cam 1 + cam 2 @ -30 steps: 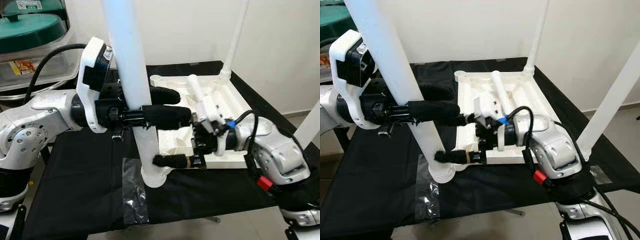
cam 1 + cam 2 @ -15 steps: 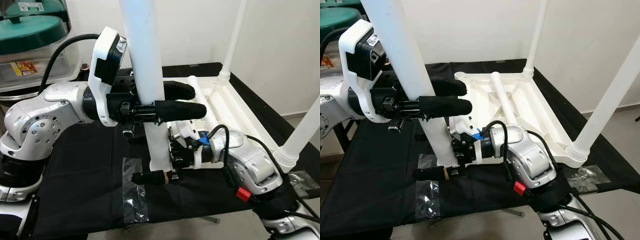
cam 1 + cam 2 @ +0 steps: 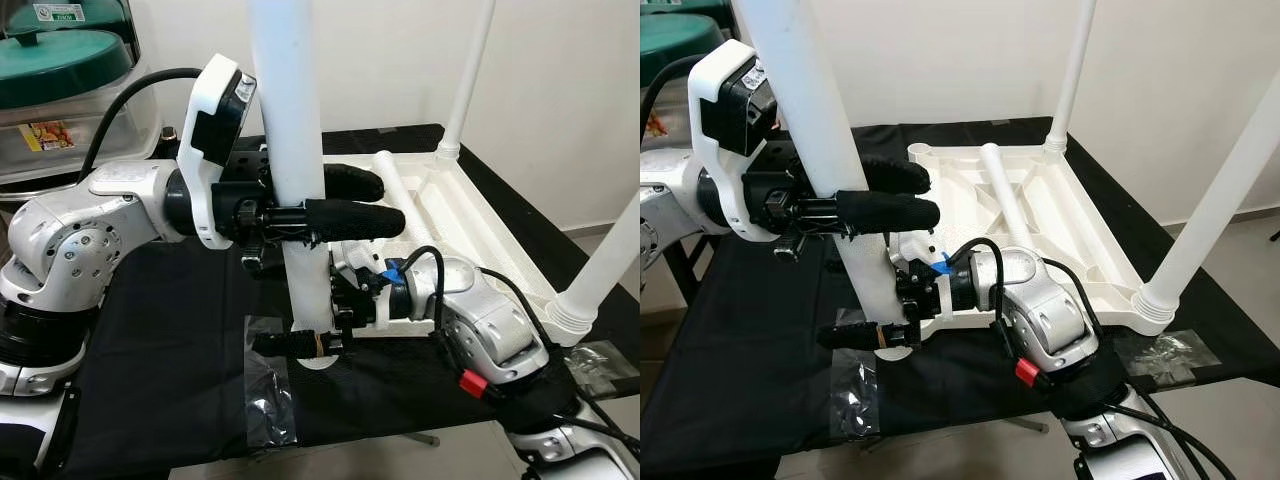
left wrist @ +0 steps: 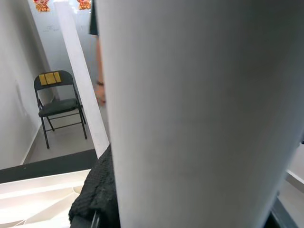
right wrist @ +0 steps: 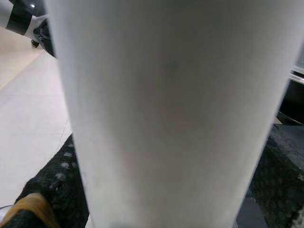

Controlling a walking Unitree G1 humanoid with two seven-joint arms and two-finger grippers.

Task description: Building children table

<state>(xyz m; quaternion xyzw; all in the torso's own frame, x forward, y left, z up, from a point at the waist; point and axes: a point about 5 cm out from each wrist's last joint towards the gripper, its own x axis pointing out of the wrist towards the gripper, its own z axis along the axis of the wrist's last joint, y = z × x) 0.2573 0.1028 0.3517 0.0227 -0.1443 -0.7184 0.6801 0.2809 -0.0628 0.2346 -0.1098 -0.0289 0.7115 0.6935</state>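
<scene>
Nearest, a clear plastic bag [image 3: 268, 385] lies on the black table [image 3: 150, 390]. The right gripper [image 3: 300, 343] clasps the white table leg [image 3: 295, 180] low, near its foot; the left gripper [image 3: 345, 200] clamps it higher (leg upright between both). Beyond, the upturned white tabletop [image 3: 1040, 225] carries a loose leg [image 3: 1002, 195]. Farthest, a green-lidded bin [image 3: 60, 70]; its label is unreadable.

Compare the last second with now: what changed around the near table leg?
The right gripper shifted leftward along the thick white plastic leg's base. The left gripper stayed clamped higher up; the white upturned tabletop and two fitted legs kept position.
</scene>
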